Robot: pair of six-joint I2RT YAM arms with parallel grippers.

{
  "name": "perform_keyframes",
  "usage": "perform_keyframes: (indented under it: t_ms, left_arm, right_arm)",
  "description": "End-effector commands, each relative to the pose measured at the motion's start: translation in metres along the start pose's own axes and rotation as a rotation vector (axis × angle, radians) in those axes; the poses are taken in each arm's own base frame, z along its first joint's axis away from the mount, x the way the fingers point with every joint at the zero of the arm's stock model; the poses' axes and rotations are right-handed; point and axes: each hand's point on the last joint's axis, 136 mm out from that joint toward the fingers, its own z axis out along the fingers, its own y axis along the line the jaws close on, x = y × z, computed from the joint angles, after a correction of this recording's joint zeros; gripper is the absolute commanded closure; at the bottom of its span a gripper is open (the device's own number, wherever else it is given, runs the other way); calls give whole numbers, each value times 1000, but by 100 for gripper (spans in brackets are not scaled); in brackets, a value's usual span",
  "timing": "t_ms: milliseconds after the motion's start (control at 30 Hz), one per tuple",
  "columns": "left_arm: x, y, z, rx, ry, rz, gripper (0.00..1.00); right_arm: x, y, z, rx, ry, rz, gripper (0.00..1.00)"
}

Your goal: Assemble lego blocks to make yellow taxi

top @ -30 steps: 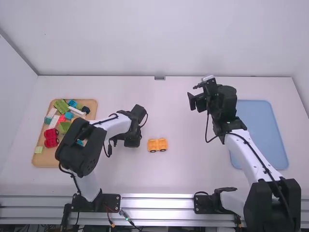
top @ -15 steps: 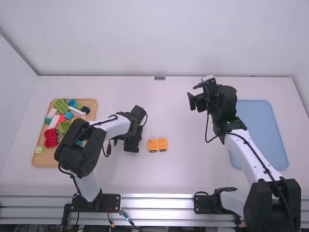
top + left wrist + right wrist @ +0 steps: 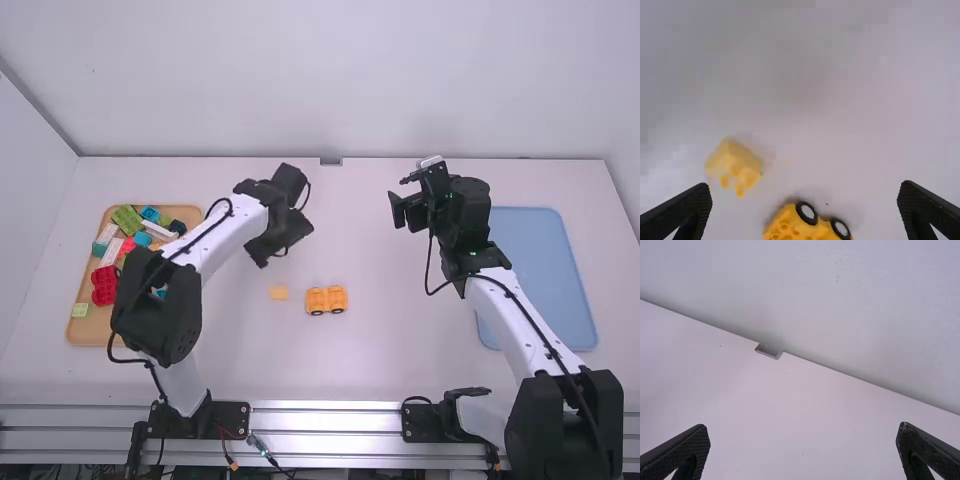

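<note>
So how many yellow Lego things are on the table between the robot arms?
2: the wheeled base near the middle, and a small block beside it, toward the left arm. More could hide under an arm.

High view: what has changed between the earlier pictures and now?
The left tool has moved up the picture, away from the camera, and is open. A small yellow block, hidden before, now lies uncovered near where the tool was. The wheeled yellow piece and the right tool stayed in place.
</note>
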Motion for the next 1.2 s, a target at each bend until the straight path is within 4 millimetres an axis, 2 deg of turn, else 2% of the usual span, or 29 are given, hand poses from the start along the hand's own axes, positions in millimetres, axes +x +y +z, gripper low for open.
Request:
perform_keyframes:
  t_ms: [0, 67, 100, 200, 267, 367, 467, 500, 533, 567, 633, 700, 733, 833, 867, 967, 1033, 1100, 1167]
  left_arm:
    - [-24, -10, -12, -30, -99, 633, 1]
    - [-34, -15, -19, -48, -140, 886, 1]
    - [-35, -16, -20, -49, -143, 942, 1]
    - [-37, -25, -21, -50, -166, 1302, 1]
    - [-37, -26, -20, -60, -169, 1480, 1]
    - [-37, -35, -18, -23, -200, 1613, 1]
    - [-6, -46, -21, 263, -161, 1875, 1]
    - [6, -43, -25, 381, -147, 1964, 1]
    - [11, -41, -27, 442, -144, 1998, 1]
    - [17, -39, -31, 561, -158, 2036, 1]
    - [18, -36, -35, 690, -195, 2032, 1]
    - [17, -27, -40, 847, -257, 2008, 1]
    - [17, -26, -41, 857, -261, 2007, 1]
    - [21, -6, -39, 1028, -348, 1972, 1]
    - [21, -6, -39, 1028, -348, 1972, 1]
    - [29, 6, -29, 1130, -430, 1920, 1]
    - [31, 7, -27, 1159, -444, 1881, 1]
    - [32, 9, -23, 1164, -448, 1851, 1]
    - [34, 14, -15, 1152, -421, 1818, 1]
  right_arm:
    - [-14, -4, 1, 11, -29, -3, 1]
    - [-16, -5, 0, 14, -36, -4, 1]
    - [-16, -5, 0, 14, -38, -5, 1]
    - [-18, -5, 0, 15, -43, -6, 1]
    - [-18, -5, 0, 14, -43, -5, 1]
    - [-19, -4, 0, 12, -50, -5, 1]
    - [-18, 12, 1, -60, -47, -41, 1]
    - [-18, 24, 0, -115, -53, -105, 1]
    - [-17, 31, 0, -153, -55, -144, 1]
    - [-15, 48, -3, -234, -65, -217, 1]
    - [-13, 64, -7, -317, -83, -282, 1]
    - [-8, 87, -15, -445, -106, -351, 1]
    - [-8, 89, -15, -453, -109, -356, 1]
    - [4, 117, -32, -633, -162, -436, 1]
    - [4, 117, -32, -633, -162, -436, 1]
    - [23, 138, -45, -759, -214, -475, 1]
    - [29, 145, -47, -796, -220, -479, 1]
    - [36, 151, -45, -827, -213, -476, 1]
    - [52, 164, -39, -893, -200, -480, 1]
